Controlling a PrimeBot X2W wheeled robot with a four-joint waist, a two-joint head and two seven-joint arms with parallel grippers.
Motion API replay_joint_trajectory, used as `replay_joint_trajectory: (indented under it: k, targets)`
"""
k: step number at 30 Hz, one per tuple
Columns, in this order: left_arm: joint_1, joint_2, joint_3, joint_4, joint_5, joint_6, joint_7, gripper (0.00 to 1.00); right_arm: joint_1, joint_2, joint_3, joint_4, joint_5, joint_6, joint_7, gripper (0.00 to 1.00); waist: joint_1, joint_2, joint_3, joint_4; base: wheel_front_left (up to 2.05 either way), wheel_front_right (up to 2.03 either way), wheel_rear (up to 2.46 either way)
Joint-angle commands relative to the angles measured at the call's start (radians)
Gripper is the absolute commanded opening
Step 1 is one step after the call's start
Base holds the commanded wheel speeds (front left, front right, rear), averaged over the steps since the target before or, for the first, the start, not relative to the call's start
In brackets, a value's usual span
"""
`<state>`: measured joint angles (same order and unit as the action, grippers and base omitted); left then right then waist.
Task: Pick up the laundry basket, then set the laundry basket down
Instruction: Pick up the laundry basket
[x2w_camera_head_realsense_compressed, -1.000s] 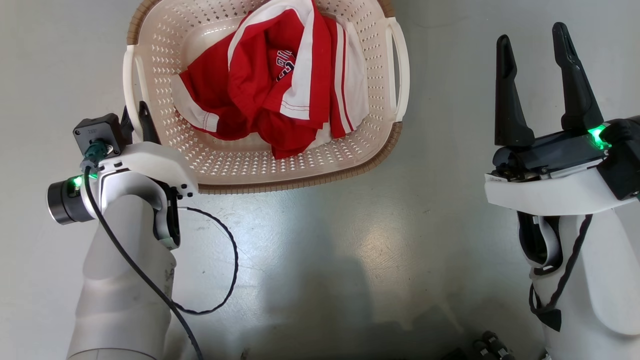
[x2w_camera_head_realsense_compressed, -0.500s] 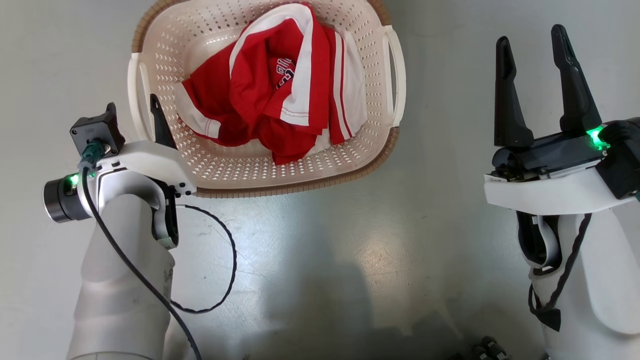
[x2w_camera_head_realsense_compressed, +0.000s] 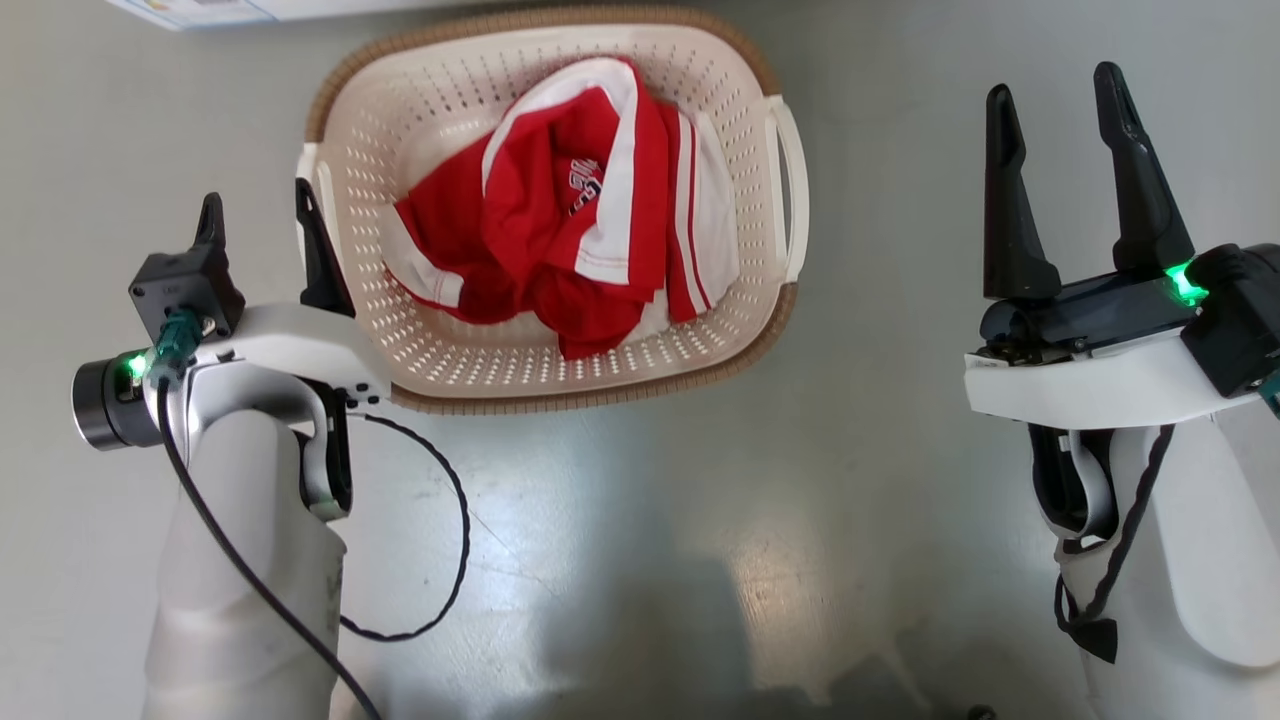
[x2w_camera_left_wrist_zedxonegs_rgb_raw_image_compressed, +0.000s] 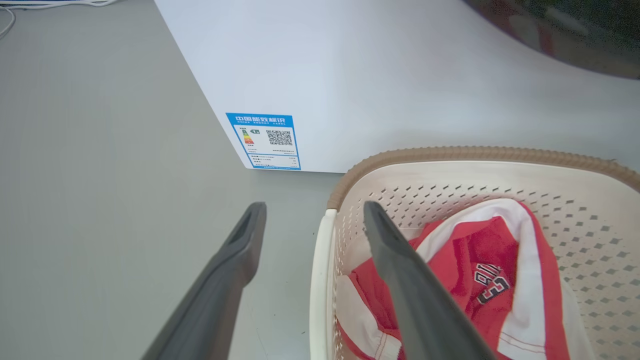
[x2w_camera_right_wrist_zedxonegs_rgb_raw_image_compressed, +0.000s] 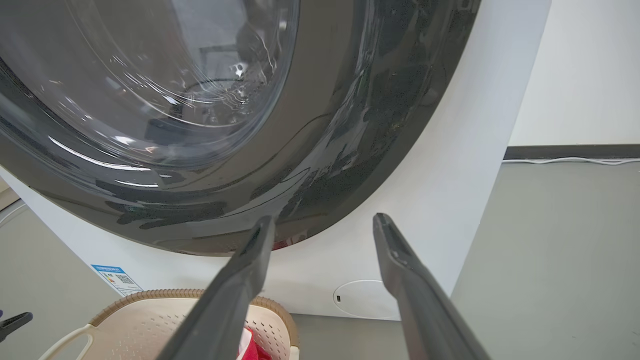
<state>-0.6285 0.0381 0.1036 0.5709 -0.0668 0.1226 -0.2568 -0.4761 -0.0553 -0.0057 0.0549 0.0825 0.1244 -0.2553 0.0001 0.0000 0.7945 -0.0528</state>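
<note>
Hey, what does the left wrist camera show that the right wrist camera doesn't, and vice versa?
Left wrist view: the open left gripper with a finger on either side of the laundry basket handle, and the lettering on the jersey. Right wrist view: the washing machine with its glass door, a round cap below, and the open right gripper in the air. Both: the basket's brown rim, the machine's white body, its blue label, the floor.

The grey floor carries the laundry basket, standing just in front of the white washing machine.
</note>
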Motion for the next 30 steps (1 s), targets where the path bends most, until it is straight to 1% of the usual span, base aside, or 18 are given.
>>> replay_joint_trajectory:
  k: [1,8,13,18,19,22,26,30]
  targets:
    - [0.053,0.02,0.016,-0.044,0.008,-0.006,-0.005,1.0,0.027,0.005,0.019,-0.014,0.007,0.006,-0.006,1.0,-0.0001,0.0,-0.025,0.003,0.0,0.0,0.0]
    - [0.156,0.016,-0.001,-0.199,0.021,-0.027,-0.005,1.0,0.059,0.005,0.019,0.009,0.005,0.006,-0.006,1.0,-0.0001,0.0,-0.134,0.014,0.0,0.0,0.0]
    - [0.249,0.014,-0.025,-0.29,0.022,-0.029,-0.005,1.0,0.105,0.005,0.02,0.032,0.004,0.006,-0.006,1.0,-0.0001,0.0,-0.236,0.024,0.0,0.0,0.0]
    - [0.354,0.013,-0.061,-0.353,-0.012,-0.005,-0.005,1.0,0.177,0.005,0.022,0.057,0.011,0.006,-0.006,1.0,-0.0001,0.0,-0.354,0.033,0.0,0.0,0.0]
    - [0.354,0.013,-0.061,-0.353,-0.012,-0.005,-0.005,1.0,0.177,0.005,0.022,0.057,0.011,0.006,-0.006,1.0,-0.0001,0.0,-0.354,0.033,0.0,0.0,0.0]
    - [0.42,0.013,-0.098,-0.375,-0.029,0.009,-0.005,1.0,0.23,0.005,0.025,0.072,0.018,0.006,-0.006,1.0,-0.0001,0.0,-0.426,0.036,0.0,0.0,0.0]
    - [0.508,0.012,-0.13,-0.408,-0.048,0.036,-0.005,1.0,0.3,0.005,0.031,0.089,0.028,0.006,-0.006,1.0,-0.0001,0.0,-0.515,0.036,0.0,0.0,0.0]
    - [0.584,0.012,-0.146,-0.435,-0.047,0.045,-0.005,1.0,0.363,0.005,0.038,0.102,0.034,0.006,-0.006,1.0,-0.0001,0.0,-0.588,0.032,0.0,0.0,0.0]
